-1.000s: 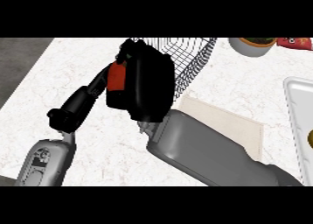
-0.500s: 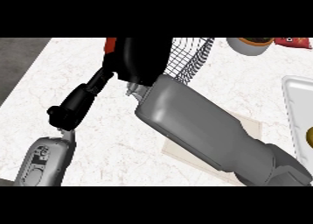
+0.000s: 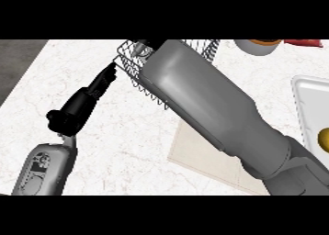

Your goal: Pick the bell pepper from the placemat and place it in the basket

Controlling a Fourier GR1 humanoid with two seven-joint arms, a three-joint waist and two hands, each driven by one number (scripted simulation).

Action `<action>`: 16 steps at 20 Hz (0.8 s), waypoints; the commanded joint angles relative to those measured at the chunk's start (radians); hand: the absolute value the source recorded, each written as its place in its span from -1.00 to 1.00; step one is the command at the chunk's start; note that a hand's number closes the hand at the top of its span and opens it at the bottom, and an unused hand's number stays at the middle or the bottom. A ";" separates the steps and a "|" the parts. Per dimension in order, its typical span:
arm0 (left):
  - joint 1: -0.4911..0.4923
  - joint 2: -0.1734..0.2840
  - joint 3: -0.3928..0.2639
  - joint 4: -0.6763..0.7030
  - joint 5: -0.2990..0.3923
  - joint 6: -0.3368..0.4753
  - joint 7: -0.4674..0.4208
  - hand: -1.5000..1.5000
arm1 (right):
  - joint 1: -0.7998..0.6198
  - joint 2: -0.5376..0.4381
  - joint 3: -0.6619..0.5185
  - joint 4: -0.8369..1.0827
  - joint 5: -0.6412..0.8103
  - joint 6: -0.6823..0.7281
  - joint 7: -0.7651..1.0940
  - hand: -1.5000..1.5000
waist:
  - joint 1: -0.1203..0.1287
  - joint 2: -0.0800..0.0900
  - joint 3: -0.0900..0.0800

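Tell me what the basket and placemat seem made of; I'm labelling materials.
Basket: likely thin dark metal wire, since its walls are an open see-through mesh. Placemat: probably matte beige cloth or paper, flat and without shine, though the look leaves it open.

We have a single view, from the head, looking steeply down on the pale marbled surface (image 3: 133,151) at close range. Our right forearm (image 3: 215,114) comes in from the lower right and fills much of the middle, running up to the wire basket (image 3: 137,69) at the top edge. Our left forearm (image 3: 42,170) enters at the lower left. A white tray (image 3: 304,110) is cut off by the right edge.
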 commanded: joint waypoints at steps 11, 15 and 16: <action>0.006 0.017 0.032 -0.021 0.011 0.008 0.022 0.00 | -0.061 0.012 -0.112 0.262 0.026 -0.200 0.222 1.00 | -0.035 0.003 0.004; 0.032 0.013 0.032 -0.038 0.016 0.007 0.013 0.00 | -0.049 0.012 -0.131 0.326 0.009 -0.273 0.177 1.00 | -0.035 0.004 0.004; 0.050 0.014 0.036 -0.030 0.017 0.006 -0.009 0.00 | -0.019 0.012 -0.094 0.330 0.021 -0.310 0.178 1.00 | -0.035 0.003 0.004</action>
